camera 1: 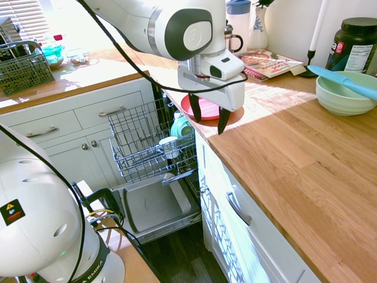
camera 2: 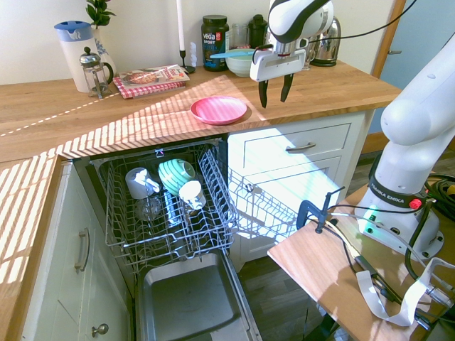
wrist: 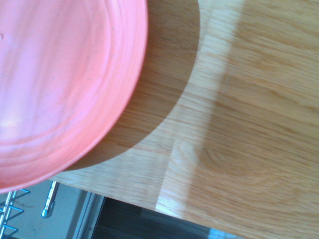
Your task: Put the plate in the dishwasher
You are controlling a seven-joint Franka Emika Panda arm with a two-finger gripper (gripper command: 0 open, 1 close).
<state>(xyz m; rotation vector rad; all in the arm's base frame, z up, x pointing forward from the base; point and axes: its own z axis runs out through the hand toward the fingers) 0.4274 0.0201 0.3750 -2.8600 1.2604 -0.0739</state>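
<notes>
Dishwasher (camera 2: pixel 178 234) open below the desk edge, plate (camera 2: pixel 218 110) on the desk (camera 2: pixel 85 114), hand (camera 2: pixel 276 92) spread above.
Nearest in the second exterior view, the dishwasher door panel (camera 2: pixel 188 302) is seen folded down and the wire rack (camera 2: pixel 167 206) pulled out, with a teal cup (camera 2: pixel 175 175) and white mugs (camera 2: pixel 139 182) loaded at the back, front rows left free. The coral plate is seen flat at the desk's front edge, right above the rack. The hand is held pointing down with fingers spread apart, nothing pinched, hovering above the desk just beside the plate, not touching. Bare wood is left around the plate. Farther back, a dark tub (camera 2: pixel 215 42) is read "vega SPORT"; beside it a pale green bowl (camera 2: pixel 242 64).
</notes>
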